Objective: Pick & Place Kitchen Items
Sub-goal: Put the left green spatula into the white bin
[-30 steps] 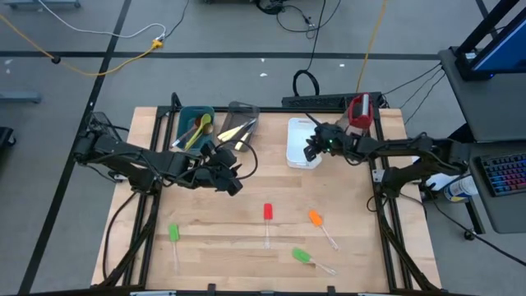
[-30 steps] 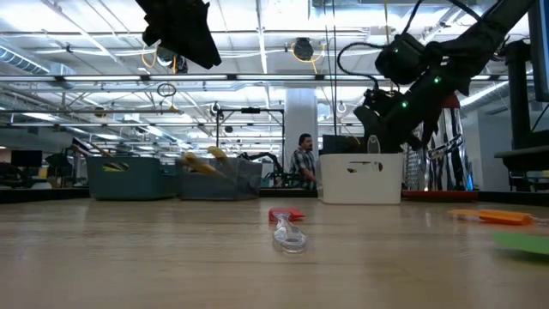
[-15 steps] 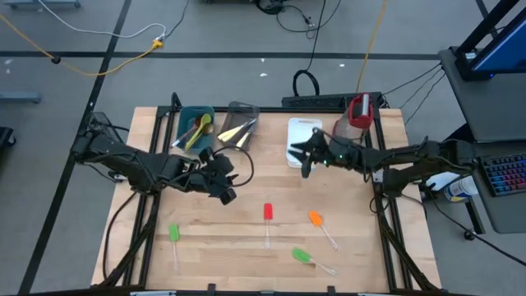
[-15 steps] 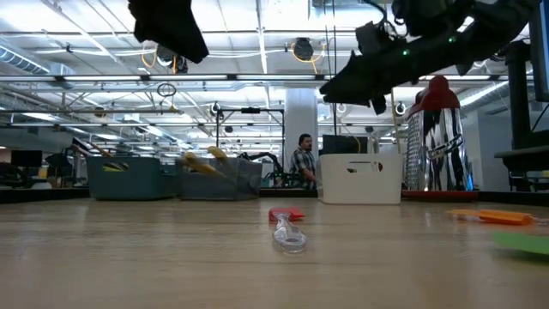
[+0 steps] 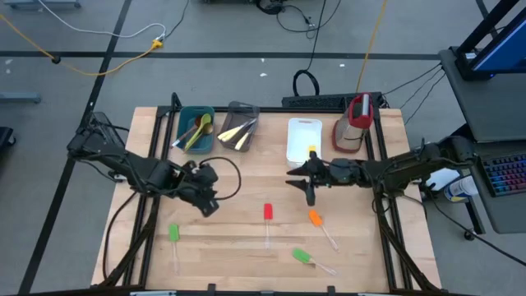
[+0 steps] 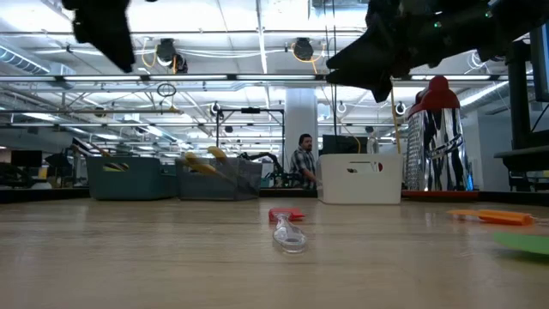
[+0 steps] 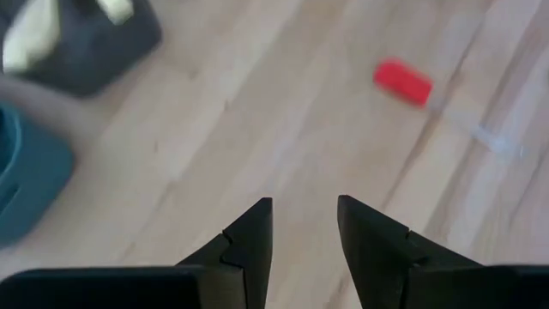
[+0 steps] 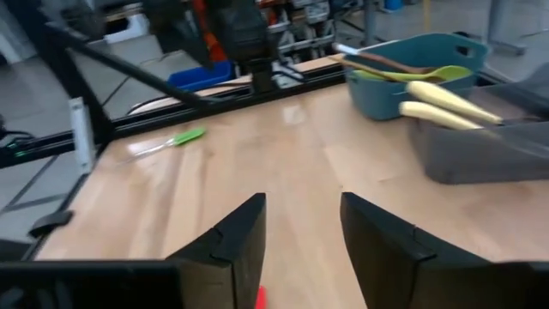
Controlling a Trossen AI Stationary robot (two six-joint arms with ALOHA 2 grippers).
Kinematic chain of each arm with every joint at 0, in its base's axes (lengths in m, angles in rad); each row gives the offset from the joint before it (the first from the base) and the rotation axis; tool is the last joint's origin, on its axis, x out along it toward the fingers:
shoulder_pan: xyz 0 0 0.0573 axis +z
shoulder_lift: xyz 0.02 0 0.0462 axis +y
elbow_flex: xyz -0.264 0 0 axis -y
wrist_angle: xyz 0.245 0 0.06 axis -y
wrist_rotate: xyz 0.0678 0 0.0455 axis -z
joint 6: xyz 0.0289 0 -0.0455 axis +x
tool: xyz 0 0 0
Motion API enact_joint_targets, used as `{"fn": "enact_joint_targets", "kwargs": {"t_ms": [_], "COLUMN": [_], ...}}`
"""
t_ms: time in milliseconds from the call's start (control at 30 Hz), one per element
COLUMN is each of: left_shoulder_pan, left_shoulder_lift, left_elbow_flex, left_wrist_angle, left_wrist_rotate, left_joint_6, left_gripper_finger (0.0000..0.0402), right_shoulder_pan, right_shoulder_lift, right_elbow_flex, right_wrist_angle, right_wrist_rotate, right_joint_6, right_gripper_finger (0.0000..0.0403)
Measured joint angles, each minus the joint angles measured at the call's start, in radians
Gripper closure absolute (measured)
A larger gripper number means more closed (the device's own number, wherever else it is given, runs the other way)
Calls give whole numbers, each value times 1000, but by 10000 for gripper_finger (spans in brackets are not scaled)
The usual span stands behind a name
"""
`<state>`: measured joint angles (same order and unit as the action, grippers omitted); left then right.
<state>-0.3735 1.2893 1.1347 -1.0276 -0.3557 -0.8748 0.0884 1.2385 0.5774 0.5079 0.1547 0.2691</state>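
Note:
Four small spatulas lie flat on the wooden table: a red-headed one (image 5: 267, 212) at the centre, an orange one (image 5: 315, 218), a green one at the near left (image 5: 173, 233) and a green one at the near right (image 5: 301, 256). The teal tub (image 5: 196, 127) and the grey tub (image 5: 238, 127) hold several utensils. My left gripper (image 5: 209, 201) is open and empty above the table, left of the red spatula (image 7: 403, 83). My right gripper (image 5: 306, 185) is open and empty above the table, just beyond the red and orange spatulas. Both also show in the low view, left (image 6: 103, 26) and right (image 6: 377, 60).
A white tub (image 5: 302, 140) with a small yellow thing in it and a red-and-silver grater (image 5: 353, 122) stand at the far right. The tubs line the table's far edge. Bare wood lies between the spatulas. A person stands in the room beyond (image 6: 302, 163).
My right gripper has left the white tub and gone toward the table's near edge, over the bare wood by the red and orange spatulas. My left gripper has drawn back toward the table's near left. The spatulas have not moved.

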Motion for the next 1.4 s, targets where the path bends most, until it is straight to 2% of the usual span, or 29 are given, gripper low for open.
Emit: {"fn": "enact_joint_targets", "kwargs": {"t_ms": [67,200,300,467,633,733,867,967,1300,1400], "left_shoulder_pan": [-11,-29,-42,-80,-127,-159,-203,-237,-345,-380], "left_shoulder_lift": [-15,-78,-139,-212,-232,-232,-231,-231,-205,-180], "left_elbow_flex": [0,-7,-65,-216,-347,-400,-463,-497,-554,-581], "left_wrist_angle": [-48,-97,-84,-64,-64,-61,-41,15,208,274], "left_wrist_rotate": [23,-11,20,88,253,341,404,436,438,477], "left_joint_6": [-8,-68,-110,-393,-679,-798,-932,-1004,-1134,-1216], "left_gripper_finger": [266,266,266,266,266,266,266,266,266,266], "right_shoulder_pan": [19,42,51,58,58,58,58,58,58,58], "right_shoulder_lift": [0,0,0,0,0,0,0,0,0,0], "right_elbow_flex": [0,0,0,0,0,0,0,0,0,0], "right_wrist_angle": [0,-5,-14,-12,-12,-13,-25,-27,-34,-36], "right_wrist_rotate": [0,1,1,1,1,1,1,2,1,1], "right_joint_6": [9,68,87,86,86,85,82,82,82,82], "right_gripper_finger": [243,222,210,204,208,211,213,212,219,220]}}
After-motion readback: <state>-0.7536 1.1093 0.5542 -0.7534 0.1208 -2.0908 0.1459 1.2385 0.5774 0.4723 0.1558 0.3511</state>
